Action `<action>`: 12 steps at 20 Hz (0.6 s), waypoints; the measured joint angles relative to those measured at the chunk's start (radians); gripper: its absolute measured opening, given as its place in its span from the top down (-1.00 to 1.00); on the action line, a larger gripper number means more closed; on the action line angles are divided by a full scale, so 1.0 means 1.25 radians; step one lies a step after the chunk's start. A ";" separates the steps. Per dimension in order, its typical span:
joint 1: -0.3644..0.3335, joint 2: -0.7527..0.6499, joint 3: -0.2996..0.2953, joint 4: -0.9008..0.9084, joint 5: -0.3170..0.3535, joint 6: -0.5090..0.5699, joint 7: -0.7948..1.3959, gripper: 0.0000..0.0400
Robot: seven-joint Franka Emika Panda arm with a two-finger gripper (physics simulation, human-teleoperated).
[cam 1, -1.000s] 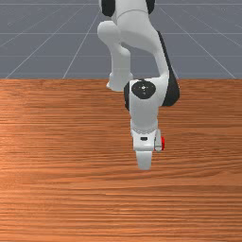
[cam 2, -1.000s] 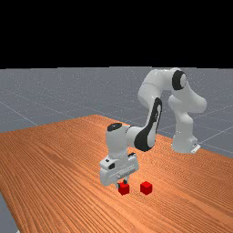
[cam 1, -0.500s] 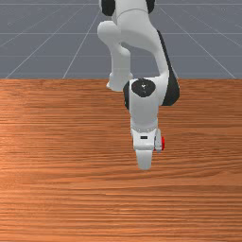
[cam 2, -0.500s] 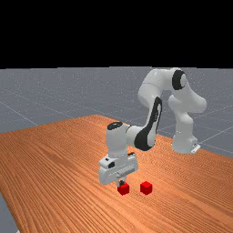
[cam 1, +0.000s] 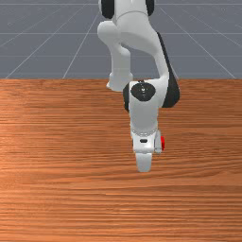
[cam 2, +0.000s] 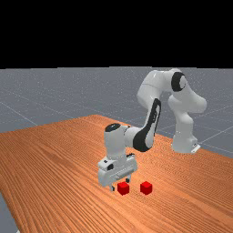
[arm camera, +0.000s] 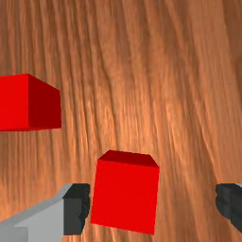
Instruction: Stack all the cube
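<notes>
Orange-brown table [cam 2: 54, 154], grey floor [cam 2: 41, 95] beyond. Table edges well apart from first red cube [arm camera: 125, 196] and second red cube [arm camera: 14, 103]; wood visible between cubes. My gripper [cam 2: 120, 184]: jaws wide, no grip; first cube between fingers, just beside one; contact unclear. Second cube outside fingers, toward far view's right, cut off in wrist view. Front view: my hand hides most of one cube.

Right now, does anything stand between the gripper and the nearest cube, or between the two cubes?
Nothing visible does, though one finger of the open gripper stands beside the nearest cube, toward the other cube.
</notes>
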 joint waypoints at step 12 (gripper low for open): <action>-0.002 0.062 0.001 0.023 -0.002 0.075 -0.013 0.01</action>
